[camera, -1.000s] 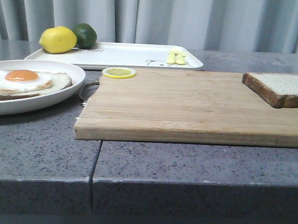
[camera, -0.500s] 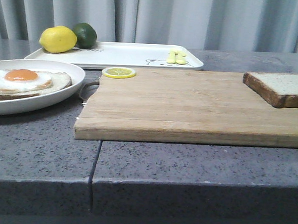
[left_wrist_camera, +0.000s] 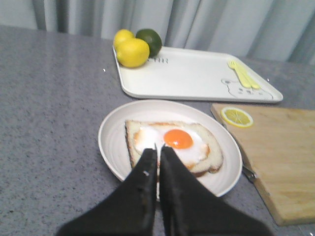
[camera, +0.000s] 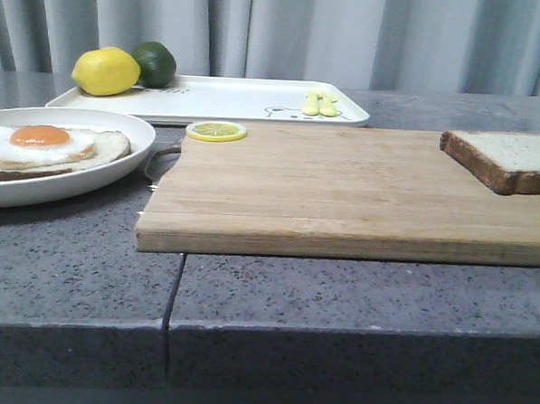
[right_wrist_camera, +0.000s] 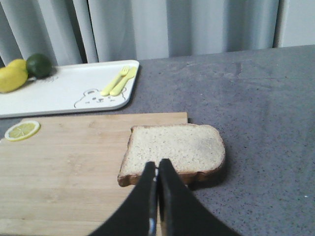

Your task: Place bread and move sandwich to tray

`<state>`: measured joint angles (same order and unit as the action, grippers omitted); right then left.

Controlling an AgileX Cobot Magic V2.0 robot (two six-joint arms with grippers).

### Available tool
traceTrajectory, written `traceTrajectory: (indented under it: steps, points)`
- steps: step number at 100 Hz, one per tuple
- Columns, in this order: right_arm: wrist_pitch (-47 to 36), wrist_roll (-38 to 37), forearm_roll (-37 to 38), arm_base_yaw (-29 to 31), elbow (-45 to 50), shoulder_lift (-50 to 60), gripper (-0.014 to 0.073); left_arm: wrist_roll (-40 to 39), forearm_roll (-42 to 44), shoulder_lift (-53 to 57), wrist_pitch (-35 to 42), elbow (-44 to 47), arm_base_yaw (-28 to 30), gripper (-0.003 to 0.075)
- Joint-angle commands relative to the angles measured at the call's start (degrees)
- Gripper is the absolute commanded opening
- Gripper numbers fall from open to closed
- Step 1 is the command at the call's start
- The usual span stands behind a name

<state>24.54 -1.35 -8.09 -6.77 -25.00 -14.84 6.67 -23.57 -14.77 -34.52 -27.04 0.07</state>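
Observation:
The bread (camera: 512,160) (right_wrist_camera: 174,150) lies on the right end of the wooden cutting board (camera: 343,192), partly over its edge. The sandwich (camera: 46,147) (left_wrist_camera: 172,145), a slice topped with fried egg, sits on a round white plate (camera: 118,171) (left_wrist_camera: 113,142) at the left. Behind them lies the white tray (camera: 230,100) (left_wrist_camera: 192,78) (right_wrist_camera: 54,93). My left gripper (left_wrist_camera: 158,148) is shut, hanging above the near side of the sandwich. My right gripper (right_wrist_camera: 157,164) is shut too, above the near crust of the bread. Neither gripper shows in the front view.
A lemon (camera: 105,71) and a lime (camera: 156,63) rest on the tray's left end, and a yellow fork and spoon (camera: 319,103) on its right. A lemon slice (camera: 216,130) lies on the board's far left corner. The grey counter has a seam (camera: 173,292).

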Motion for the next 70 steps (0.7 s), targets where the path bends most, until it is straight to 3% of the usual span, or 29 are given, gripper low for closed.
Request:
traceTrajectory:
  steps: [1, 21, 70]
  points:
    - [0.49, 2.95, 0.24, 0.35, -5.81, -5.47, -0.0117, -0.42, -2.03, -5.88, -2.10, -7.04, -0.03, -0.0019]
    - [10.25, 3.05, -0.50, 0.35, -13.27, -14.18, -0.0117, -0.42, -2.03, -14.42, -6.27, -15.10, -0.03, -0.0019]
    - [11.20, 3.05, -4.34, 0.35, -13.97, -17.01, -0.0117, -0.42, -2.03, -17.66, -6.02, -16.00, -0.03, -0.0019]
